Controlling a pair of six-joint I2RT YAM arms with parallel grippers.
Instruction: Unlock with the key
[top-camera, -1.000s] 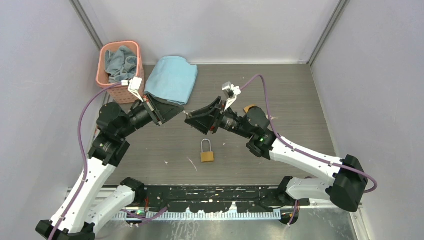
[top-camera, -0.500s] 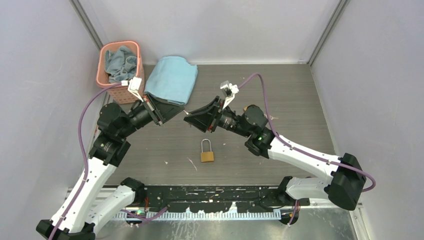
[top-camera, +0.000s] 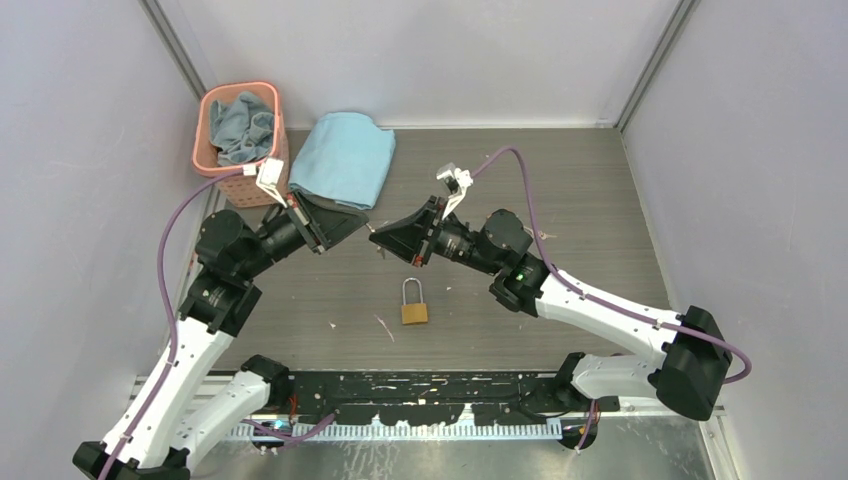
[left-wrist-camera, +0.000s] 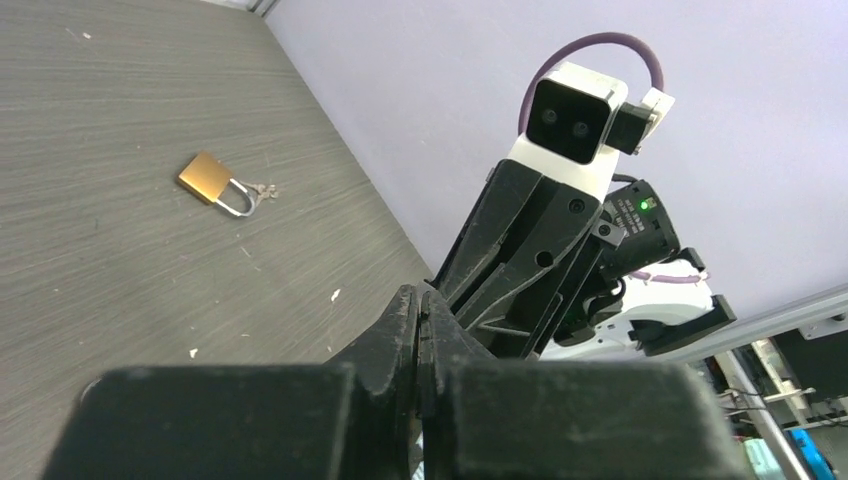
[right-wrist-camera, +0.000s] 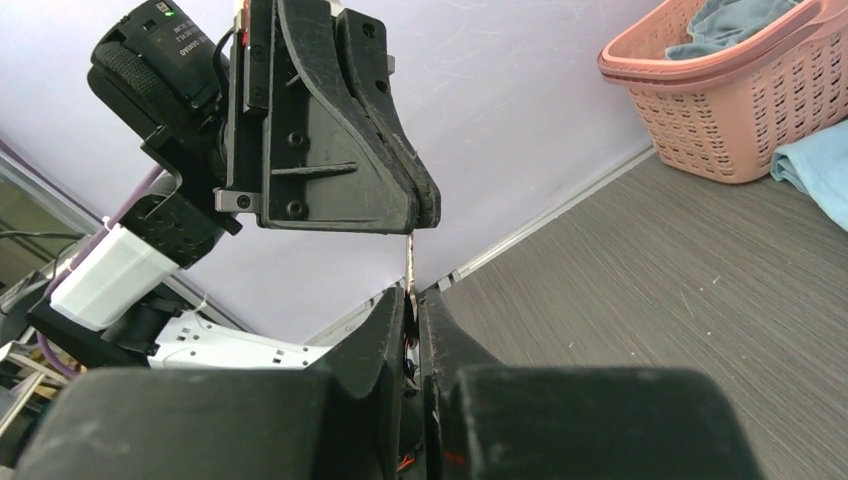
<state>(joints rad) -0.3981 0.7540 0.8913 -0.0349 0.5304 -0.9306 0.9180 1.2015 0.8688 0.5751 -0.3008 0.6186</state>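
A brass padlock (top-camera: 414, 305) with its shackle closed lies flat on the table, in front of both grippers. My right gripper (top-camera: 374, 238) is shut on a thin metal key (right-wrist-camera: 410, 262), held above the table. The blade sticks out of the jaws (right-wrist-camera: 413, 292) towards my left gripper (right-wrist-camera: 425, 205). My left gripper (top-camera: 362, 222) is shut, tip to tip with the right one. The key's end reaches its fingertips, but I cannot tell whether it grips the key. In the left wrist view my left gripper (left-wrist-camera: 420, 290) shows nothing between its pads.
A pink basket (top-camera: 205, 150) holding a blue cloth stands at the back left. A folded blue towel (top-camera: 345, 158) lies beside it. A second brass padlock (left-wrist-camera: 205, 177) with keys at its shackle lies on the table beyond the right gripper.
My right gripper has moved a little left and down towards the left gripper's tip. The left arm has barely moved. The padlock has not moved.
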